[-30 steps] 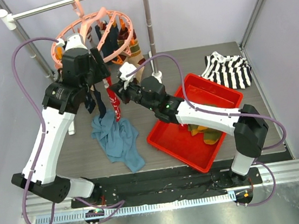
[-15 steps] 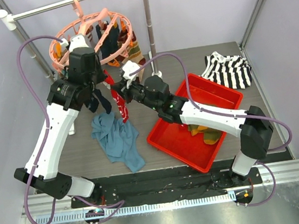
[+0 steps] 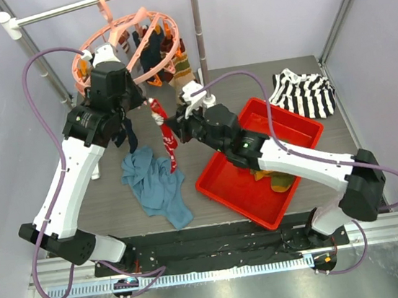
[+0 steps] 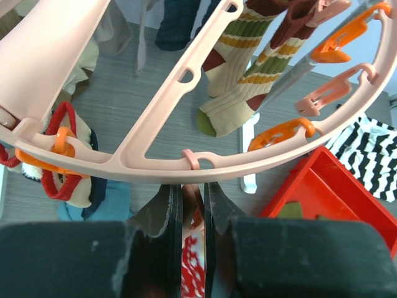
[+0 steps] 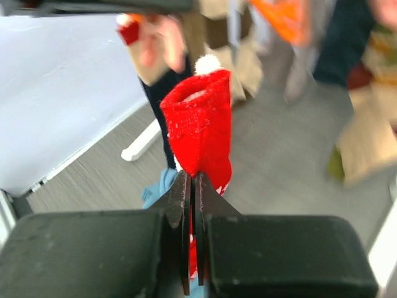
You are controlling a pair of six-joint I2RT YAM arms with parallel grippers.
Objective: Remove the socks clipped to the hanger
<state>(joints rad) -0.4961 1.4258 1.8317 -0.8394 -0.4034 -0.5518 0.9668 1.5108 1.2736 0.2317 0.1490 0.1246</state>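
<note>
Unclipping looked underway: right end effector (image 5: pixel 191 179) clamped the red-white sock (image 5: pixel 201 121), left end effector (image 4: pixel 192 194) pinched a clip (image 4: pixel 193 208) under the hanger (image 4: pixel 186 81); next likely needed pulling the sock clear.

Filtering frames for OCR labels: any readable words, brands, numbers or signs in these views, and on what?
No readable text in any view.
The red-white sock has only a knit pattern, no letters.
The hanger has no print or moulded lettering that can be made out.
The red tray shows no label.
</note>
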